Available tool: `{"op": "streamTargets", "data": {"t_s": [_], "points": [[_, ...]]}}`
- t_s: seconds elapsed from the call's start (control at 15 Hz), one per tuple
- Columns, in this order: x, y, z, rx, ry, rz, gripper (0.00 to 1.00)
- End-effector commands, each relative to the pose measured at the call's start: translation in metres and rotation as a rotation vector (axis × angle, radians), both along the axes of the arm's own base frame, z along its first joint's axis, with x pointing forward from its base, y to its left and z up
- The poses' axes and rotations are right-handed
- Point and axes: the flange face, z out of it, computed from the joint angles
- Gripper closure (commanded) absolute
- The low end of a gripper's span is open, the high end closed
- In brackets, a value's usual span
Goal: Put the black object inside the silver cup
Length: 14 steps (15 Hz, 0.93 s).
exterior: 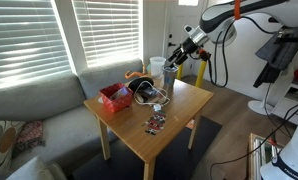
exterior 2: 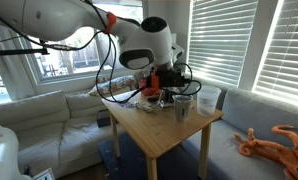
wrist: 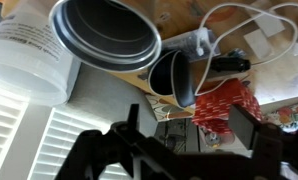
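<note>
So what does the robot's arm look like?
The arm is white, fat and rounded, with an orange ring near one joint. Black cables loop off it. The gripper is black, with two dark blocky jaws.

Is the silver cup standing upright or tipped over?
Upright. The silver cup stands on its base on the table, mouth up; the wrist view looks into its opening.

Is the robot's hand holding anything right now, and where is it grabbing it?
Nothing. In the wrist view the gripper has its fingers apart with nothing between them; the black object sits beside the silver cup.
</note>
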Motion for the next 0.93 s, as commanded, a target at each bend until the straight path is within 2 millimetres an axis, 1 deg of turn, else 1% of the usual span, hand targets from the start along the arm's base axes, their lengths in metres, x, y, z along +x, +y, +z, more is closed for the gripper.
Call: {"op": "streamTargets", "data": {"t_s": [0.0, 0.13, 0.27, 0.4, 0.53, 0.73, 0.8, 0.87], "points": [[-0.046, 0.032, 0.021, -0.001, 0.115, -0.036, 0.00], [-0.067, 0.044, 0.032, -0.008, 0.187, -0.100, 0.00], [-0.087, 0.052, 0.045, 0.009, 0.246, -0.173, 0.00], [-0.106, 0.056, 0.055, 0.025, 0.299, -0.261, 0.00], [-0.121, 0.055, 0.063, 0.042, 0.343, -0.366, 0.00], [-0.136, 0.056, 0.070, 0.062, 0.396, -0.451, 0.00], [-0.139, 0.056, 0.070, 0.065, 0.408, -0.432, 0.00], [-0.127, 0.055, 0.070, 0.063, 0.385, -0.411, 0.00]]}}
